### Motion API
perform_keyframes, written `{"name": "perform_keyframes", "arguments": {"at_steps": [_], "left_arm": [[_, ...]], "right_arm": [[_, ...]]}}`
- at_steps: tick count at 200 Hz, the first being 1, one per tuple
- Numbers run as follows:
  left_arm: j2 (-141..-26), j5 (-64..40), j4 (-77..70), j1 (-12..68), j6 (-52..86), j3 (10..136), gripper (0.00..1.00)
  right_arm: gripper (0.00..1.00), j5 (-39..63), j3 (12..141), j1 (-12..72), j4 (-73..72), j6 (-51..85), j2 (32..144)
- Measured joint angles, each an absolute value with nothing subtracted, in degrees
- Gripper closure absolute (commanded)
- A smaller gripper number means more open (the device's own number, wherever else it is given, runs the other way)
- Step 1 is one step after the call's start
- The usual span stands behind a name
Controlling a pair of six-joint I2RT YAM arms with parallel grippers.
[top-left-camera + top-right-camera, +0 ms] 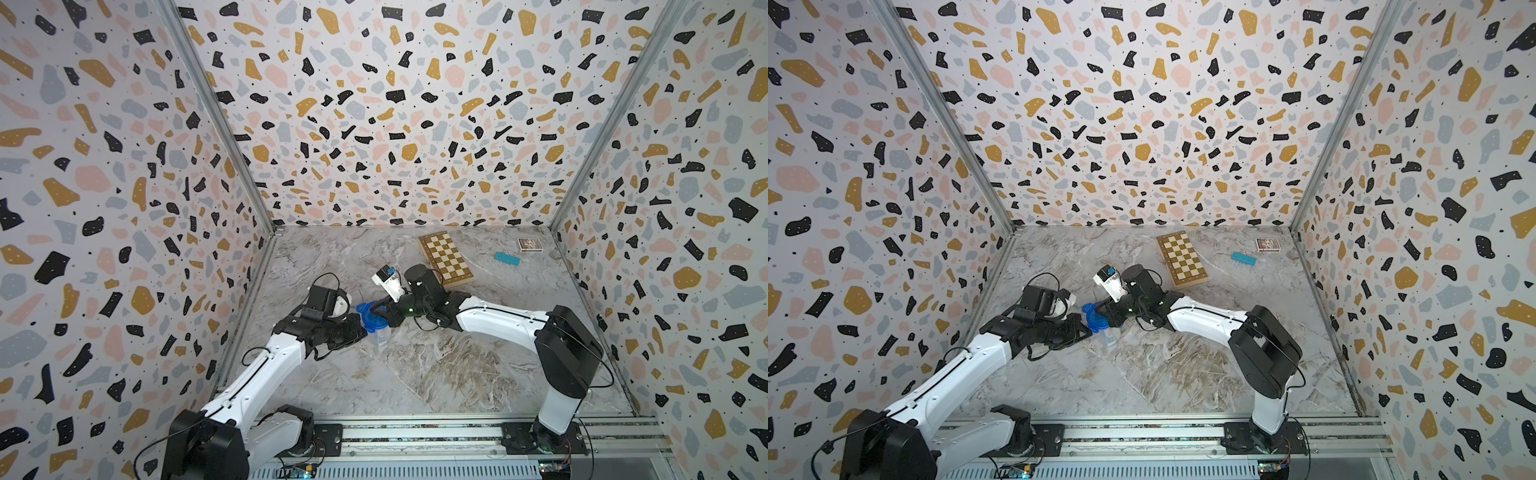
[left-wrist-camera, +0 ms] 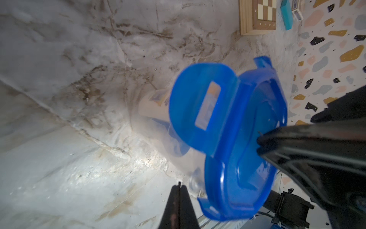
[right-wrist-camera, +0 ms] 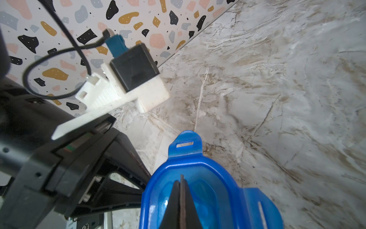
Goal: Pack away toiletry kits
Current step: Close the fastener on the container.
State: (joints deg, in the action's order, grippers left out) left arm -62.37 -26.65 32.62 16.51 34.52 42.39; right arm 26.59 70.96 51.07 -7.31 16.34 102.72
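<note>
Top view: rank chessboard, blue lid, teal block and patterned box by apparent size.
In a top view, largest to smallest:
1. chessboard
2. blue lid, partly hidden, so its full extent is unsure
3. teal block and patterned box: these look alike, so not ranked

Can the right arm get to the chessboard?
Probably yes. The chessboard lies close beside that arm, nothing between them. Its shut hand would have to leave the lid first.

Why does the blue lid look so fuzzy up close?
In the left wrist view the blue lid sits right by the lens, so it is out of focus; in the right wrist view it is soft too, while the marble table looks sharper.
</note>
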Motion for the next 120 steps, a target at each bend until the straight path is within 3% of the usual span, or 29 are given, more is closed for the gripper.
{"name": "perform_keyframes", "arguments": {"at_steps": [60, 120], "left_arm": [[-52.07, -20.88, 40.91, 16.49, 32.25, 51.11, 1.0], [-64.6, -26.79, 35.55, 16.49, 31.22, 57.8, 1.0]], "right_arm": [[1.0, 24.84, 69.91, 51.48, -6.7, 15.79, 97.95], [1.0, 22.22, 58.94, 50.22, -5.76, 17.37, 81.73]]}}
